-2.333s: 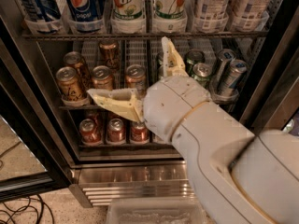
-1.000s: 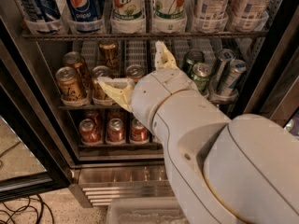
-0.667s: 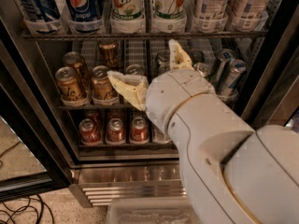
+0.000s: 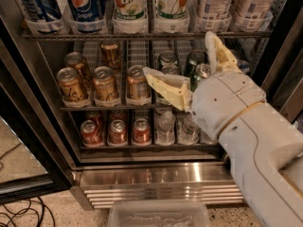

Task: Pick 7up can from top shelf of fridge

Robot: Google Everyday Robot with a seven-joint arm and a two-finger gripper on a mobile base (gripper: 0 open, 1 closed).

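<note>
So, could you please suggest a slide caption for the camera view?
Open gripper poised at the fridge's middle shelf, just below the two 7up cans on the top shelf.

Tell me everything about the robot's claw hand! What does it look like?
The gripper has two pale yellow, plastic-looking fingers spread wide open from a round white wrist. One points left, in front of the cans on the middle shelf; the other points up, its tip near the top shelf. Nothing is held between them. It hangs at the open fridge, below the 7up cans.
</note>
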